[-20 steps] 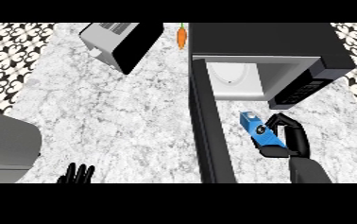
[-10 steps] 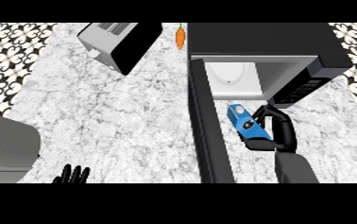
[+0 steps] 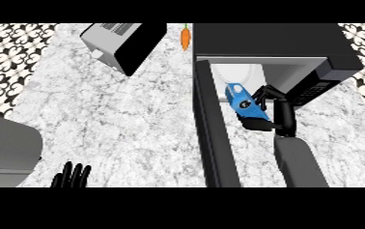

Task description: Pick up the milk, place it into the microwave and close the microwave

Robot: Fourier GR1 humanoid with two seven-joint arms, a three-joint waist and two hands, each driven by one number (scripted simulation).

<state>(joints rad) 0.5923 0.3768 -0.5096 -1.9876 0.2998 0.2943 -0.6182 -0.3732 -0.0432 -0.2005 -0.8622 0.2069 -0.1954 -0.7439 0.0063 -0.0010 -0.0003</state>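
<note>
Mid-placing: the right robot hand (image 3: pixel 274 111), clamped on the milk (image 3: pixel 242 101), is at the open microwave (image 3: pixel 285 49) mouth at right of frame; next, ease it inside and let go.

Bench (image 3: pixel 107 112): white-grey marbled top. Black-and-white patterned tile (image 3: pixel 21 39) along far corners. Toaster (image 3: pixel 121 44), silver and black, far left. Carrot (image 3: pixel 185 37) beside it. Grey object (image 3: pixel 18 150), possibly a sink, at left edge.

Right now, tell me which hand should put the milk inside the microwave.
Right. The right hand already holds the milk at the microwave opening; the left hand rests far off.
</note>
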